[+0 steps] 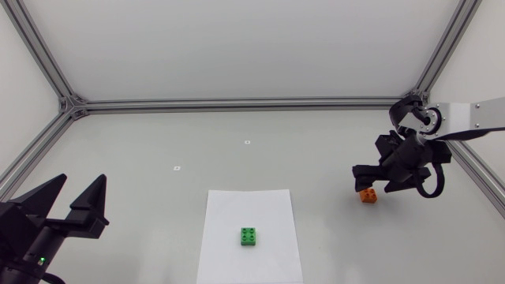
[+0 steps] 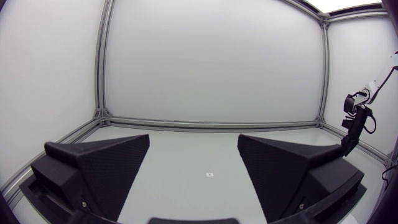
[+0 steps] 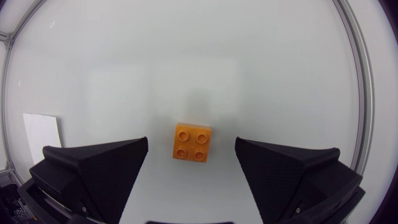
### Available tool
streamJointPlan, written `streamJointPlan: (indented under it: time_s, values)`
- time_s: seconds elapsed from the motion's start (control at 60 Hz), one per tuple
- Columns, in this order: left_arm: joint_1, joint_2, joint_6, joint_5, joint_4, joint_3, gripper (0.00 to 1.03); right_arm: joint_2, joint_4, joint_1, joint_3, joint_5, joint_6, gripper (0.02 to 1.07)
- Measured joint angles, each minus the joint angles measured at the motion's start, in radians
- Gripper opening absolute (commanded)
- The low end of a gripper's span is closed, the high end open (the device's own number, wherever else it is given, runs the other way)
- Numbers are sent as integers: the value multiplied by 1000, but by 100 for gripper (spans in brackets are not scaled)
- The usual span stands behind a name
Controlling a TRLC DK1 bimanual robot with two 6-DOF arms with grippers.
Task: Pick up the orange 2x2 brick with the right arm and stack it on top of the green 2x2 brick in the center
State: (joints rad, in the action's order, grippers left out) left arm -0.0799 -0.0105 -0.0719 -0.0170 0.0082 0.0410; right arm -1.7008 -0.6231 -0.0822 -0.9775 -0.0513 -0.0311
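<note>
Here, the right tool (image 3: 191,142) hung open over the orange brick (image 1: 368,196) near the worktop's (image 1: 158,142) right edge. The green brick (image 1: 249,237) sat on white paper (image 1: 249,205) by the front edge's middle. The left tool (image 2: 194,146) stood open.

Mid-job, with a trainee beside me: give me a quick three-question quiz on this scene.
1. True or false: the right gripper is shut on the orange brick.
2. The green brick sits on: A) a blue tray, B) a white sheet, C) the orange brick.
3. Fill in: the left gripper is ___ (open or shut).
Key: 1 false, its open fingers flank the brick without touching it; 2 B; 3 open.
</note>
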Motion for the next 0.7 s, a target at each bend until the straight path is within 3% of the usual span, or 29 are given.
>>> streamJointPlan:
  time_s: [0.7]
  values:
    - [0,0,0,0,0,0,99,-55,72,3,35,-1,103,95]
